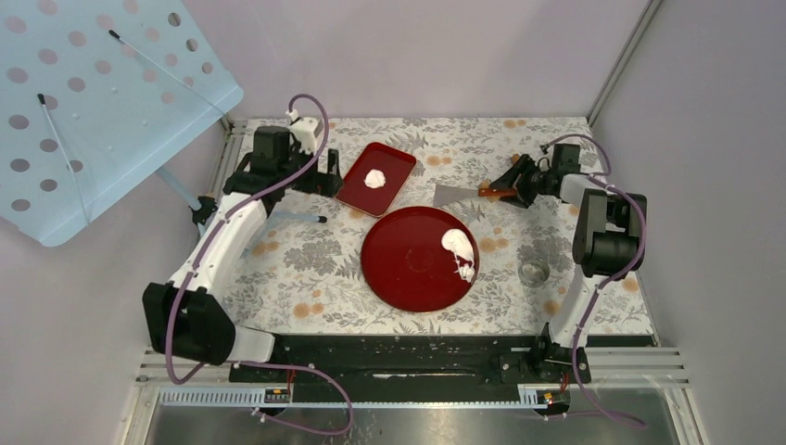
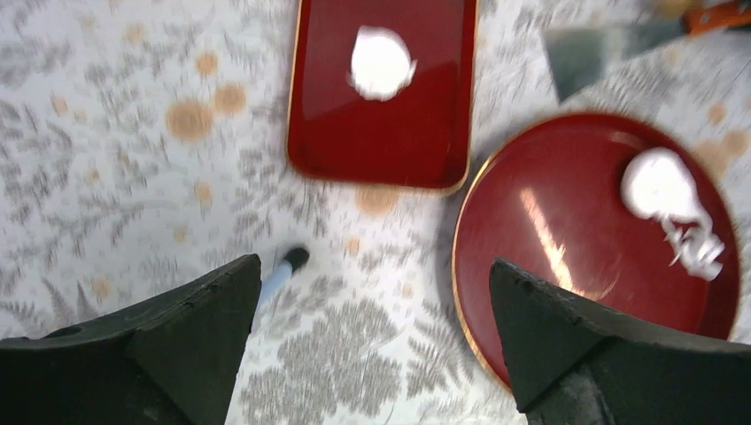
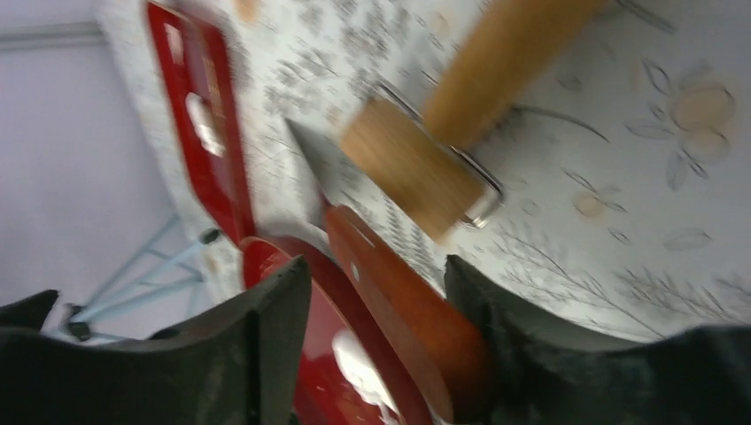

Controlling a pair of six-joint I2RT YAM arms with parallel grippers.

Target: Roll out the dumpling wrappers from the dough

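Worktop [image 1: 306, 269]: floral cloth, walls close at the back and right. Open cloth lies near-left, between the left arm and the round plate [image 1: 399, 269].
Rectangular tray [image 1: 397, 167]: near corner just beside the plate rim, not touching.
Left claw [image 2: 374, 264]: spread wide, holding nothing, above bare cloth. Dumpling wrapper [image 2: 381, 62] sits on the tray ahead of it, well apart.
Dough piece [image 1: 456, 244], with ragged scraps, lies on the plate's right side.
Right claw [image 3: 376, 266]: parted around the scraper handle [image 3: 416, 319], with a gap on one side. Rolling pin [image 3: 412, 164] just beyond.
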